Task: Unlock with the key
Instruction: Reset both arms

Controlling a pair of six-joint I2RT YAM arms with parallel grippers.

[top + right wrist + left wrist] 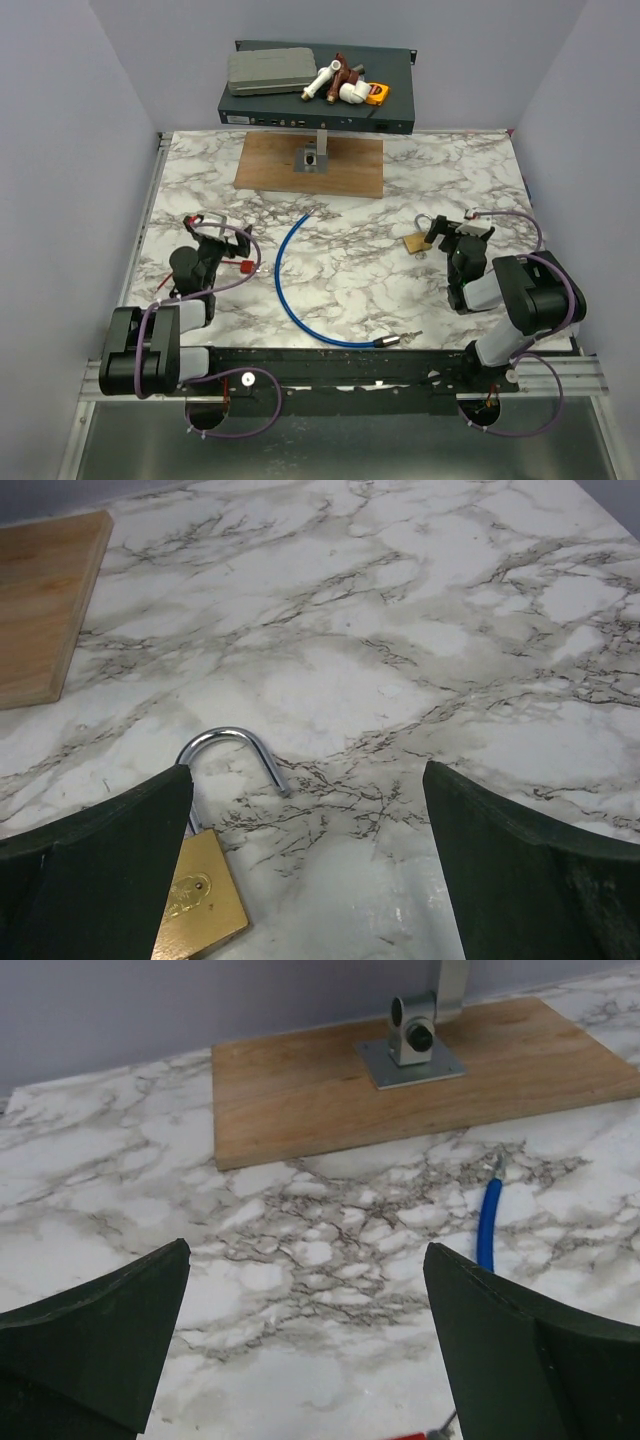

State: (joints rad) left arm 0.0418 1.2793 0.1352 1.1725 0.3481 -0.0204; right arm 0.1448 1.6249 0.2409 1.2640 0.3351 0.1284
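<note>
Key (250,266) and red strap are found flat on the marble table (400,290), just right of the left gripper (220,232) and apart from it. From above part of it is seen; in the left wrist view only a sliver of red and silver shows at the bottom edge (430,1432), below the gap between the fingers.

A dark rack unit (390,110) beyond the far edge is shown only by the overhead camera. The wooden board (270,165) is caught by all three views: whole from above, broad ahead in the left wrist view (300,1090), a corner in the right wrist view (40,600). Its metal bracket (410,1040) is seen closely from the left wrist. The blue cable (285,290) is traced as a full arc with its plug (400,338) only from above; the left wrist view holds just one end (488,1225).

The left gripper (307,1250) is spread wide with nothing held. The right gripper (455,222) is likewise spread wide and unloaded (307,770).

The padlock (418,242) lies beside the right gripper, a brass speck from above. The right wrist view shows its body (205,900), partly hidden behind one finger, and the shackle (235,745), one leg ending free on the marble.
</note>
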